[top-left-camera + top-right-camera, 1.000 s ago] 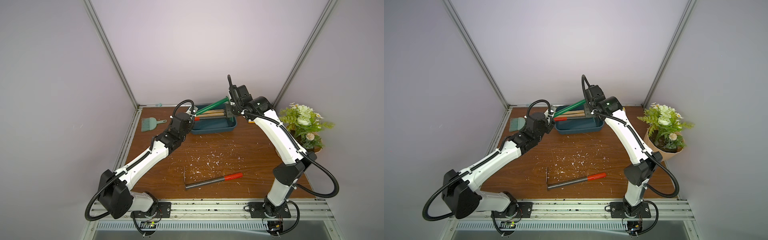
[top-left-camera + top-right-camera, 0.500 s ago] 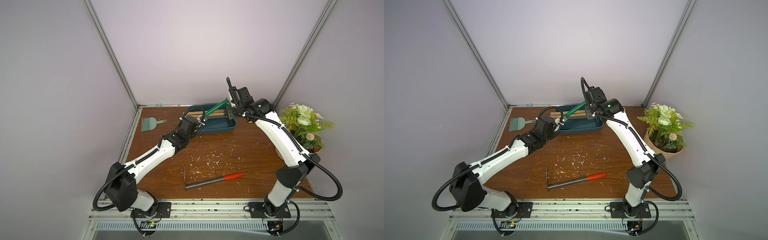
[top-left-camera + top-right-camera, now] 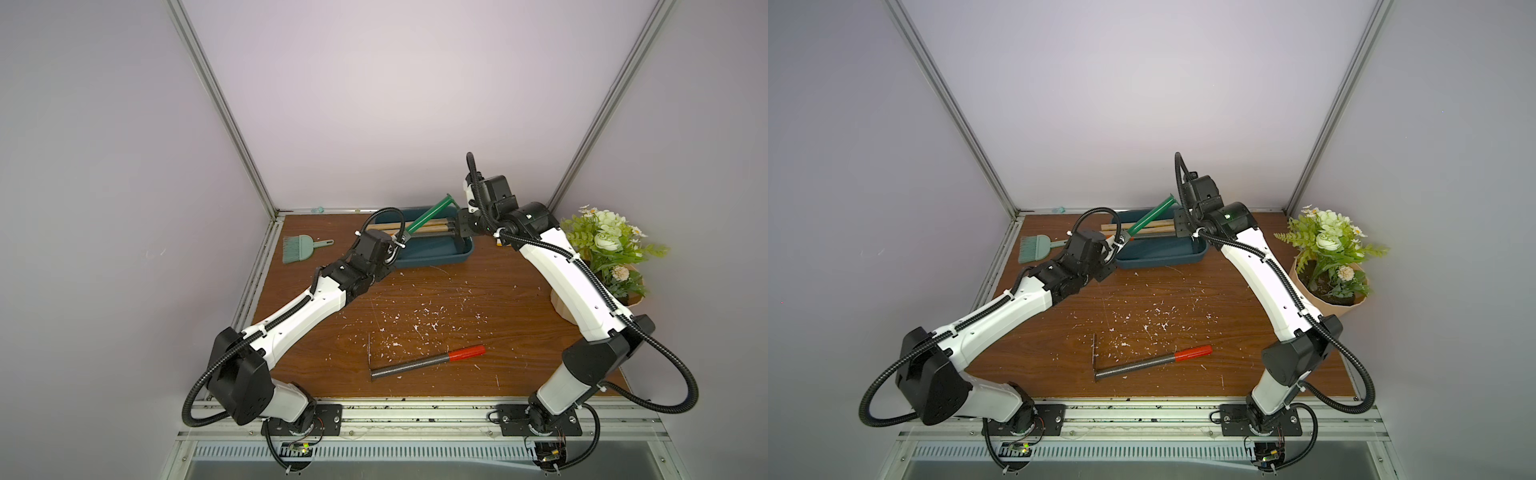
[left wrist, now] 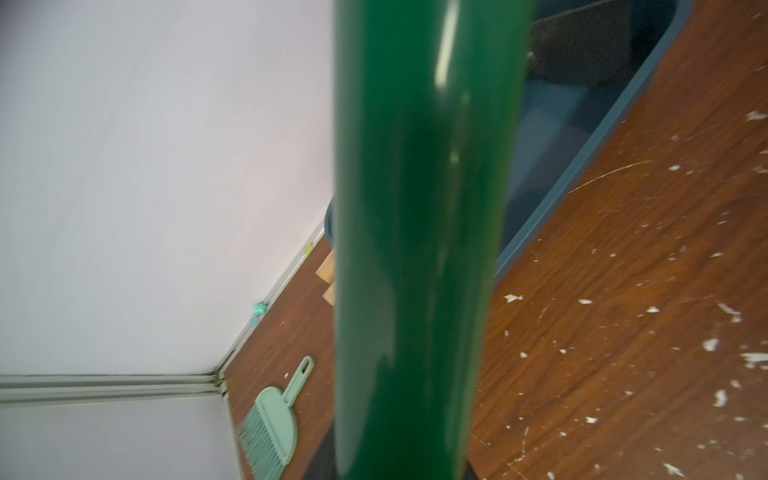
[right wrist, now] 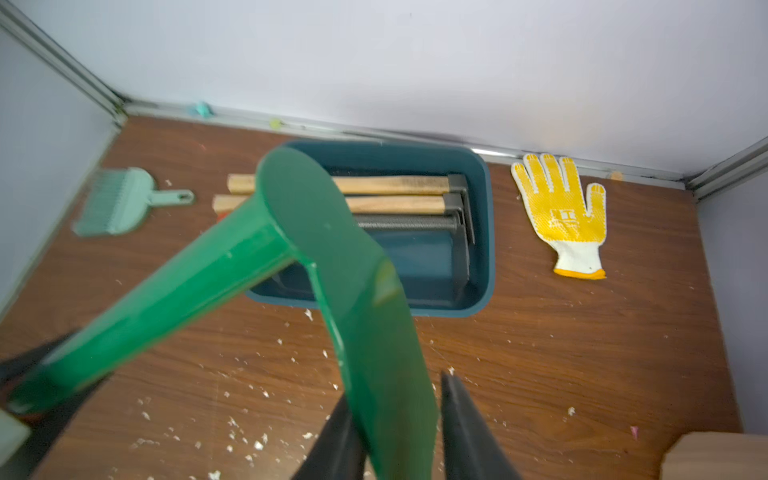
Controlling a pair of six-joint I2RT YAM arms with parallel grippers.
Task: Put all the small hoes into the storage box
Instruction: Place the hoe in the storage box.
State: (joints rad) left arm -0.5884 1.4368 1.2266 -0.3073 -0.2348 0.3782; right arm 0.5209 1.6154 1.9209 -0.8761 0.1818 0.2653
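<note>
The left gripper is clamping the lower end of the small hoe, closed tight around its round, glossy green handle. In the left wrist view that lacquered tube is filling the middle of the frame and catching a streak of light. From this gripper the handle is slanting upward, over the end of the storage box beside it, to the right gripper. There the flat, green-painted blade is hanging between parted black fingers. One tapered finger is standing clear of the blade with a gap showing; the other is sitting mostly hidden behind it, so contact there cannot be told. The hoe is hanging in the air, not lying in the box.

Below both grippers the box, a shallow teal plastic tray with rounded corners and a rolled rim, is holding two tools with pale wooden handles and a third with a dark metal shaft. Their flat dark heads are stacking up at the end under the right gripper.

A mint-green plastic hand brush is lying beside the left gripper, on the side away from the box. A yellow-coated glove with a white knit cuff is lying flat near the right gripper's end of the box. Nearer the robot's bases than both grippers, a red-gripped tool with a black shaft is resting on the brown wood-grain table, among white flecks.
</note>
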